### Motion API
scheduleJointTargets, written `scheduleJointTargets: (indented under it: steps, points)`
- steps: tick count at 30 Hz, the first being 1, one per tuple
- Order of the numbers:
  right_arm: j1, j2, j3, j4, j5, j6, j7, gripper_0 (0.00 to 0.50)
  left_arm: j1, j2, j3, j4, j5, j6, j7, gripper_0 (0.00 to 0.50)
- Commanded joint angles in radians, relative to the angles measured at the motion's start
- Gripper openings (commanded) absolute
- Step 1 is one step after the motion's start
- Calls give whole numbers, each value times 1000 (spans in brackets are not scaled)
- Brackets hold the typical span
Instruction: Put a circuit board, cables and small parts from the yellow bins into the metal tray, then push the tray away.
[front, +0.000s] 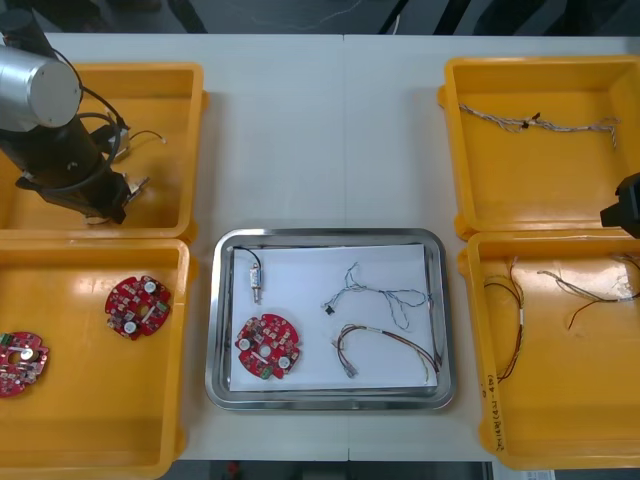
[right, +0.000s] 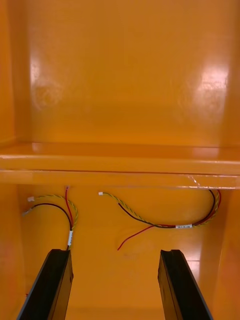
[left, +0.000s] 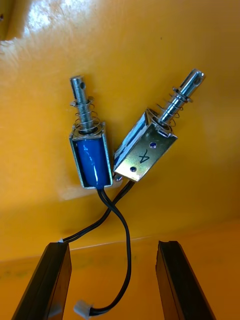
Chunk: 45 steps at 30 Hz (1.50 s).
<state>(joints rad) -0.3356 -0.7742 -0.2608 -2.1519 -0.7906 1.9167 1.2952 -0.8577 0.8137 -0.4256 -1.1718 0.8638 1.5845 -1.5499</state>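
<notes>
Front view, left: the left gripper (front: 112, 200) hangs low inside the far left bin (front: 170, 110). The near left bin (front: 90, 410) holds two boards (front: 138, 306) (one is half cut off by the edge).
Front view, middle: the tray (front: 325, 235) is white inside. It holds a small part (front: 256, 277) at its far left and a third board (front: 268, 347) at its near left. On its right half lie a blue and white cable (front: 375, 297) and, nearer, a red and yellow cable (front: 388, 350).
Front view, right: the right gripper (front: 625, 205) sits at the table's right edge, over the seam between the far right bin (front: 540, 185) and the near right bin (front: 570, 400). The far one holds a twisted cable (front: 540, 123); the near one holds thin cables (front: 505, 330).
Right wrist view: the fingers (right: 50, 287) stand spread, with nothing between them. Beyond them two more red and yellow cables lie on the bin floor, about the same length, the right one running up out of sight behind the bin rim.
Left wrist view: the fingers (left: 47, 285) are spread and grip nothing. Just past them a blue part (left: 91, 157) and a silver part (left: 147, 150) lie touching in a V (plungers pointing away). Their black leads (left: 125, 235) cross and run down between the fingers.
</notes>
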Motion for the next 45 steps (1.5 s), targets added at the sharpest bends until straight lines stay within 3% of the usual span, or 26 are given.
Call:
scheduleJointTargets:
  steps: [1, 2, 3, 5, 6, 16, 21, 45]
  points:
    - [46, -42, -57, -2, 13, 3, -22, 500, -46, 48, -21, 1, 9, -12, -81, 500]
    - [53, -42, -63, 1, 13, 3, -20, 500, -47, 48, -21, 0, 11, -14, -81, 472]
    - [56, -42, -66, 3, 14, 3, -20, 500, -46, 48, -21, 0, 9, -14, -81, 405]
    - [70, -40, -75, 7, 13, 3, -19, 500, -46, 48, -19, 0, 11, -14, -82, 77]
    - [73, -42, -77, 6, 13, 3, -19, 500, -46, 48, -21, 1, 9, -14, -82, 3]
    - [93, -40, -86, 7, -12, 3, -17, 500, -47, 48, -18, 0, 12, -15, -81, 0]
    - [95, -40, -89, -5, -58, 3, -24, 500, -46, 48, 7, 1, 17, -15, -85, 0]
    - [112, -40, -89, -31, -53, 3, -8, 500, -116, 93, 27, 54, -31, -29, -136, 0]
